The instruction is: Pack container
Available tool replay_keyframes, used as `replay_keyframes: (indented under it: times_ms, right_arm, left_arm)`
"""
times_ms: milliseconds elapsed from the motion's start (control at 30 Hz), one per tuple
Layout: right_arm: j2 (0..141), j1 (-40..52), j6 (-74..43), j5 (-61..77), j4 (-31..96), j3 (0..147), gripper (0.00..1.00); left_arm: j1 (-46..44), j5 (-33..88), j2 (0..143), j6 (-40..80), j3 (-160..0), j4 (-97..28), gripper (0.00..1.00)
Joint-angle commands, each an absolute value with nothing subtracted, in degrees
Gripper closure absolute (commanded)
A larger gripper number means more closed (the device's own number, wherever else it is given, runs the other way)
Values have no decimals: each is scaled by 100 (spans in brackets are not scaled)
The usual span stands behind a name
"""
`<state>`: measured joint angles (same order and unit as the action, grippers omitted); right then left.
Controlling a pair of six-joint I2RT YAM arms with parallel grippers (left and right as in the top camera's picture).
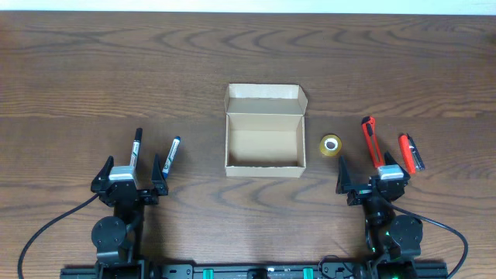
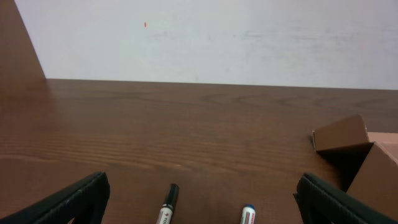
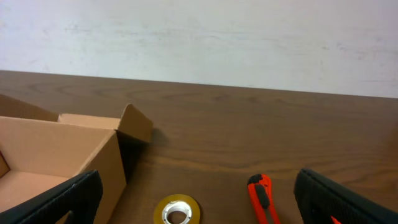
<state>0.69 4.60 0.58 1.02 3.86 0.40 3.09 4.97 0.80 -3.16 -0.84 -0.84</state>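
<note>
The tan cardboard container [image 1: 263, 132] stands open in the table's middle, lid flap folded back; it also shows in the right wrist view [image 3: 56, 155] and its corner in the left wrist view [image 2: 354, 149]. A black marker [image 1: 136, 147] [image 2: 168, 205] and a blue-capped marker [image 1: 172, 153] [image 2: 248, 214] lie left of it. A yellow tape roll [image 1: 331, 144] [image 3: 177, 210], an orange box cutter and a red-and-black stapler, lie right of it. My left gripper [image 1: 130, 180] [image 2: 205, 202] is open over the markers' near ends. My right gripper [image 1: 373, 183] [image 3: 196, 199] is open, empty, near the tape.
The brown wooden table [image 1: 93, 70] runs back to a white wall [image 2: 211, 37]. Both arm bases [image 1: 116, 232] and their cables sit at the front edge.
</note>
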Motion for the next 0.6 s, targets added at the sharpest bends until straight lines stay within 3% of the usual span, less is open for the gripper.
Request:
replay_keyframes:
  times_ms: [0,133,333,433,567]
  right_arm:
    - [38,405,45,25,414,32,1]
    - [38,405,45,25,414,32,1]
    - [38,405,45,-62,305,32,1]
    - [38,405,45,-64,298,32,1]
    - [38,405,45,-62,432,32,1]
  left_arm:
    - [287,687,25,-274,-27,-379,5]
    - [287,351,25,-353,-27,-213,5]
    - [294,386,167,1651,-401,-705,4]
    - [294,504,685,1509,-1046,-816,5]
    - [292,596,2377,860,-2733,-1100,4]
